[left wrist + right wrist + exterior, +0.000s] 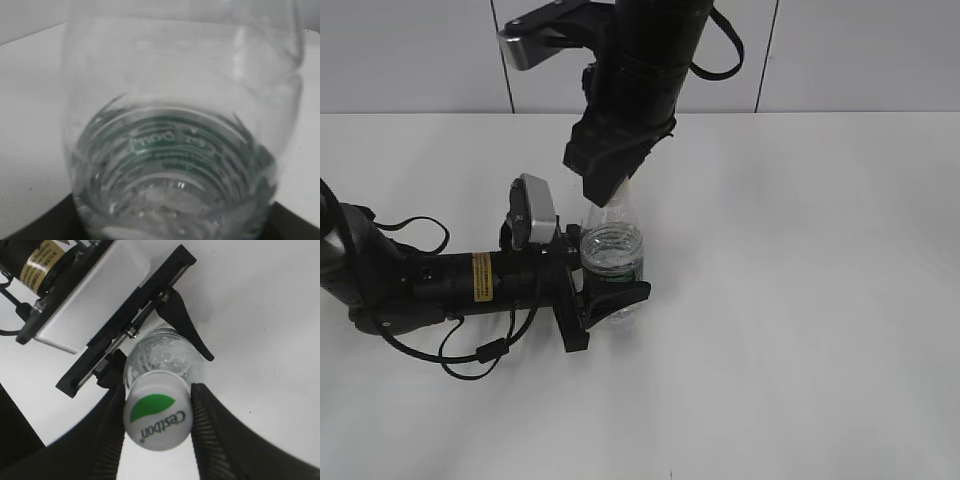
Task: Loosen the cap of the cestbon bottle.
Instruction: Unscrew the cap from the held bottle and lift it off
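The cestbon bottle (614, 255), clear with a dark green label band, stands upright on the white table. My left gripper (612, 292) is shut on its lower body; the bottle fills the left wrist view (175, 150). My right gripper (157, 415) comes down from above and is shut on the cap (156, 418), white with a green leaf and "Cestbon" print, both fingers pressing its sides. In the exterior view the cap is hidden by the right wrist (620, 150).
The white table (820, 300) runs back to a grey panelled wall (860, 50). The left arm (430, 285) lies low along the table at the left with loose cables beside it.
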